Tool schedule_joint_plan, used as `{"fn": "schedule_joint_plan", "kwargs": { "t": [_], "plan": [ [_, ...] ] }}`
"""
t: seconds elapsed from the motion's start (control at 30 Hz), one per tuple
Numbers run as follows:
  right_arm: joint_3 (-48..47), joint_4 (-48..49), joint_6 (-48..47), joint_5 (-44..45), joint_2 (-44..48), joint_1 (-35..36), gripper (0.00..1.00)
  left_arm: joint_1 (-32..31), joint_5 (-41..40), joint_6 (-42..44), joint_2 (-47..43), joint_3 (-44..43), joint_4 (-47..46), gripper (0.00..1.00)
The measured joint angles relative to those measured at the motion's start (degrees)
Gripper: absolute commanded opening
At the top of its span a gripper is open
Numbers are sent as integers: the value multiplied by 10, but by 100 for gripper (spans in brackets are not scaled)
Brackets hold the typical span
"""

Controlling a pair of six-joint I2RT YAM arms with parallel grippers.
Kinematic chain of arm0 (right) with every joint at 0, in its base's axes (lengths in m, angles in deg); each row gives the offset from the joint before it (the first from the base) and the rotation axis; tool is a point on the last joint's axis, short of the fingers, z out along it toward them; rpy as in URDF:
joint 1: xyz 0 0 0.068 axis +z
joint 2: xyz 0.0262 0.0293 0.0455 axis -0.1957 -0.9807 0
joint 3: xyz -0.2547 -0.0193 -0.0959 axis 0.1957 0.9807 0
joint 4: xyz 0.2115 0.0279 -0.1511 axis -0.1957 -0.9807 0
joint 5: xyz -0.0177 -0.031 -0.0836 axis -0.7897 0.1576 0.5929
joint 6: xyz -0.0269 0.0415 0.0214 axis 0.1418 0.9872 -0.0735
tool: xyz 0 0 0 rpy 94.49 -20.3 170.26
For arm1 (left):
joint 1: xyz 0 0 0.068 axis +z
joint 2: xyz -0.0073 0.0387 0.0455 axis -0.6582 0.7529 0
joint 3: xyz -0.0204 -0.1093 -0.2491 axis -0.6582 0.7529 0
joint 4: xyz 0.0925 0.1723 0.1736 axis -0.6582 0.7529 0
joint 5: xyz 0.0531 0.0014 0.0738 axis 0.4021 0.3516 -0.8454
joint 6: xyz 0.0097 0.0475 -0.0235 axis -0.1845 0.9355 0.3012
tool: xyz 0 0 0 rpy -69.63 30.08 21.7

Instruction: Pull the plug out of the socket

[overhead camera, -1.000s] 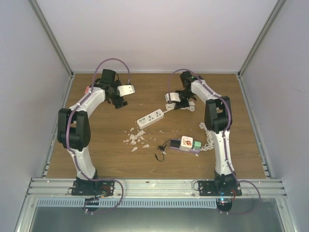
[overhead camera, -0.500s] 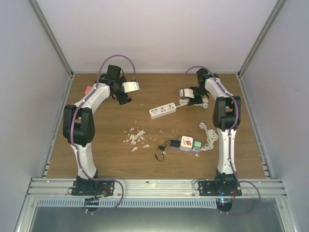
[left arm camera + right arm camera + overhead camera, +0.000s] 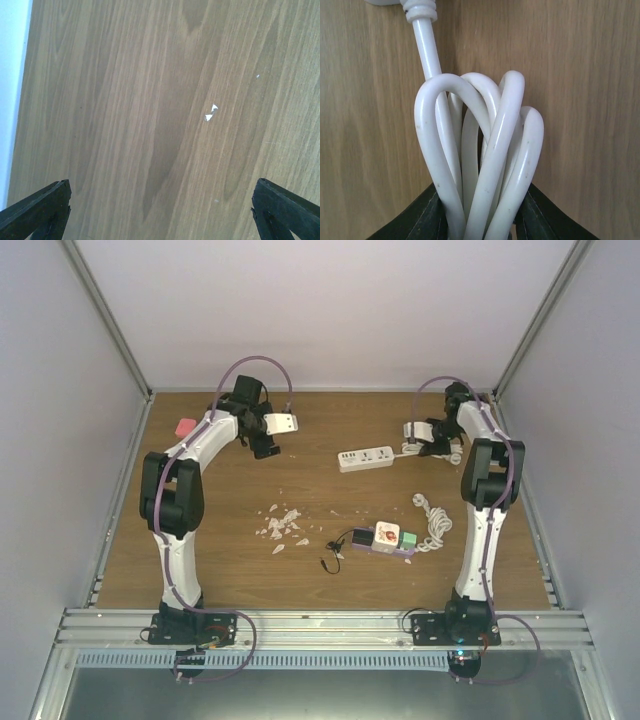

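Note:
A white power strip [image 3: 365, 457] lies just right of the middle of the wooden table, toward the back. Its coiled white cord [image 3: 480, 150] is clamped between the fingers of my right gripper [image 3: 480, 222], which sits just right of the strip in the top view [image 3: 432, 447]. My left gripper [image 3: 265, 446] is open and empty at the back, left of the middle; its wrist view shows only bare wood between the black fingertips [image 3: 35, 210]. Nearer the front, a small purple tray holds a black, a white and a green block.
A pile of white scraps [image 3: 282, 524] lies at mid-table, and two tiny white flecks [image 3: 211, 112] lie under the left wrist. A pink object [image 3: 185, 426] sits at the far left. A loose white cord [image 3: 432, 520] lies right of the purple tray. Grey walls close in the table.
My right gripper has dragged the power strip by its cord to the right and farther back. My left gripper has moved to the right along the back.

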Motion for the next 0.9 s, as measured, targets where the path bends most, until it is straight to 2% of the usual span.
{"fn": "schedule_joint_plan", "kwargs": {
  "t": [0.3,0.37,0.57,0.77,0.9],
  "plan": [
    [49,8,-40,12,29,-49,39,0,0,10,9,-24,18,99],
    [49,9,-47,16,30,-59,44,0,0,10,16,-35,23,99],
    [49,13,-47,22,35,-73,70,0,4,1,23,-43,32,99],
    [55,6,-21,1,49,-67,87,0,20,-21,23,-43,37,99],
    [60,-2,7,-27,82,-63,94,0,32,-32,22,-40,36,99]
  ]
}}
